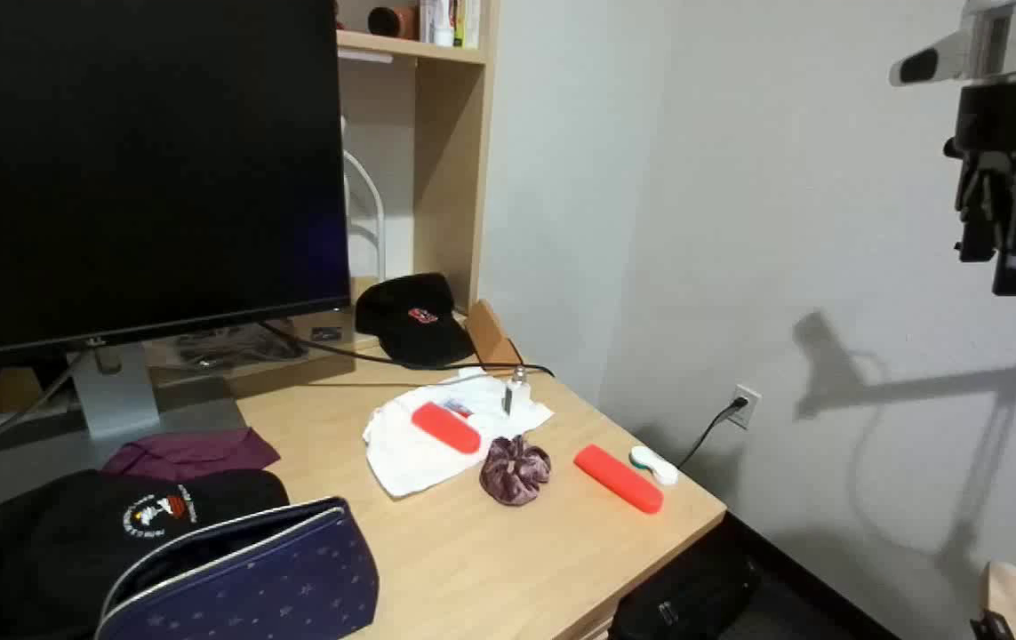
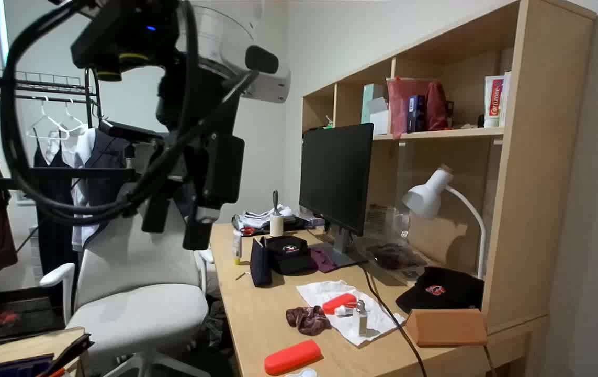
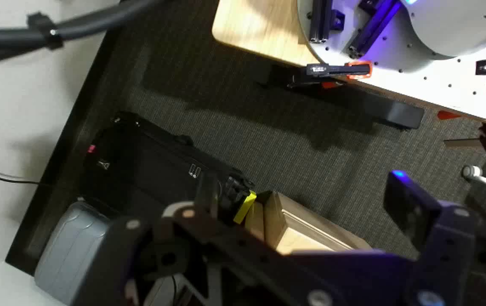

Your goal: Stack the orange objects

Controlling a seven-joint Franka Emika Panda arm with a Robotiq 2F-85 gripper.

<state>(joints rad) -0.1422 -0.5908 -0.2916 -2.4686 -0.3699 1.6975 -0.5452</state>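
The end effector (image 1: 995,265) hangs off the worktop (image 1: 472,551), well apart from everything on it — its fingers (image 3: 408,204) are spread wide, holding nothing, and in the wrist view dark carpet (image 3: 332,170) shows between them.

The two orange pieces lie flat and separate. The first block (image 1: 446,428) rests on a white sheet (image 1: 410,467), set in from the edge along the wall. The second block (image 1: 619,479) lies on bare wood, near the corner where that wall-side edge meets the front edge, the one with the office chair (image 2: 142,309).

Between the blocks sits a maroon scrunchie (image 1: 516,470), right by the sheet; whether it touches the first block I cannot tell. A small white-and-green case (image 1: 654,464) lies just beside the second block, toward the wall-side edge. A little bottle (image 1: 517,393) stands upright on the sheet near the first block.

At the back corner on the wall side are a black cap (image 1: 419,320) and a tan holder (image 1: 492,333). Farther along the back edge stands the monitor (image 1: 143,169) — with a starred navy pouch (image 1: 294,578) nearer the front edge.
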